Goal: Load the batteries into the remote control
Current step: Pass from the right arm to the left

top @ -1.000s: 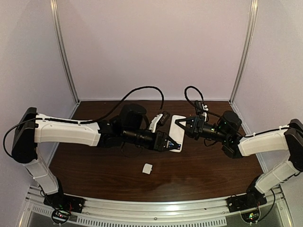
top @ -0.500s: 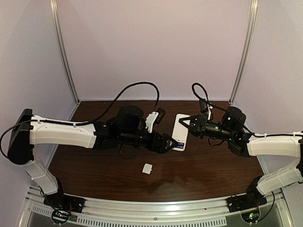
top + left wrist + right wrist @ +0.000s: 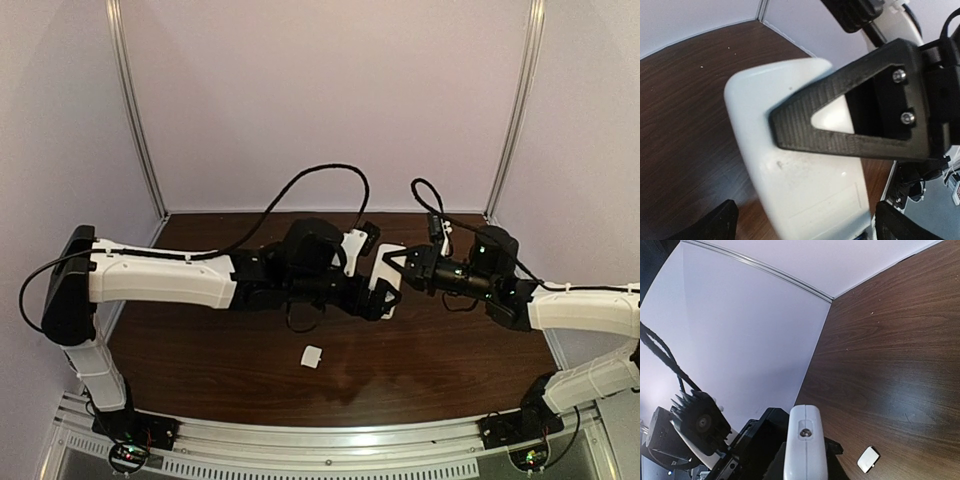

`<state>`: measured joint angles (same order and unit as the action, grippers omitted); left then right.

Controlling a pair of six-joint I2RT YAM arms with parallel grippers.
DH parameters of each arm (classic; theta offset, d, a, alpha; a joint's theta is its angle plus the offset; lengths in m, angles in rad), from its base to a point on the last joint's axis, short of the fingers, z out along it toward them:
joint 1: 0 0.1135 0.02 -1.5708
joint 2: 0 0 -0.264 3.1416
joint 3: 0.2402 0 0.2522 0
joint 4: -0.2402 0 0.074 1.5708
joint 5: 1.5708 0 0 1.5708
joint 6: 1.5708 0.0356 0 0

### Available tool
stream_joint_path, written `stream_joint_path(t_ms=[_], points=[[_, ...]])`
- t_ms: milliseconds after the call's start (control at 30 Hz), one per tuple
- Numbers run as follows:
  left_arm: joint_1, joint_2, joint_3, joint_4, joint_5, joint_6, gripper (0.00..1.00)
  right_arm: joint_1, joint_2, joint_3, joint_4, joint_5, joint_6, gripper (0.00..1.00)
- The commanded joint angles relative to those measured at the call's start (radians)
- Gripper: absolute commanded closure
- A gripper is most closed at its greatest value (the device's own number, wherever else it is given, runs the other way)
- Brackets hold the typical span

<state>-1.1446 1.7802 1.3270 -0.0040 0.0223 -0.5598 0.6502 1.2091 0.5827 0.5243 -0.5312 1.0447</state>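
The white remote control is off the table, between the two grippers. My right gripper is shut on its far end, and one black finger lies across the plain white back. My left gripper is open; its fingertips straddle the remote's near end without touching it. In the right wrist view the remote points end-on at the camera. The batteries are hidden apart from a faint blue sliver at the remote's end.
A small white square cover piece lies on the dark wooden table in front of the grippers; it also shows in the right wrist view. Pale walls and metal posts enclose the table at the back and sides.
My left gripper has opened wide and moved right along the remote's near end. The right gripper has kept its hold on the remote, which has shifted slightly.
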Motion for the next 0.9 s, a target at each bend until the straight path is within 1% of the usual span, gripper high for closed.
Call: stream_joint_path(t_ms=[0, 233, 400, 567, 633, 667, 733, 800, 867], points=[[-0.004, 0.048, 0.055, -0.094, -0.075, -0.012, 0.04, 0.002, -0.036, 0.026, -0.020, 0.054, -0.014, 1.00], [-0.006, 0.099, 0.106, -0.149, -0.099, -0.012, 0.17, 0.007, -0.046, 0.035, -0.078, 0.086, -0.034, 0.98], [-0.005, 0.163, 0.207, -0.229, -0.134, -0.013, 0.15, 0.013, -0.056, 0.048, -0.150, 0.130, -0.060, 0.98], [-0.006, 0.195, 0.248, -0.242, -0.145, -0.017, 0.11, 0.013, -0.064, 0.046, -0.167, 0.146, -0.066, 0.96], [-0.006, 0.206, 0.264, -0.253, -0.146, -0.014, 0.12, 0.014, -0.067, 0.042, -0.170, 0.149, -0.066, 0.95], [-0.005, 0.208, 0.264, -0.253, -0.144, -0.014, 0.15, 0.014, -0.069, 0.042, -0.172, 0.150, -0.067, 0.95], [-0.006, 0.207, 0.264, -0.251, -0.136, -0.002, 0.27, 0.014, -0.076, 0.040, -0.184, 0.151, -0.072, 0.90], [-0.006, 0.196, 0.256, -0.250, -0.130, 0.026, 0.41, 0.013, -0.084, 0.041, -0.203, 0.148, -0.076, 0.81], [-0.006, 0.176, 0.237, -0.247, -0.123, 0.080, 0.51, 0.009, -0.094, 0.051, -0.233, 0.135, -0.089, 0.72]])
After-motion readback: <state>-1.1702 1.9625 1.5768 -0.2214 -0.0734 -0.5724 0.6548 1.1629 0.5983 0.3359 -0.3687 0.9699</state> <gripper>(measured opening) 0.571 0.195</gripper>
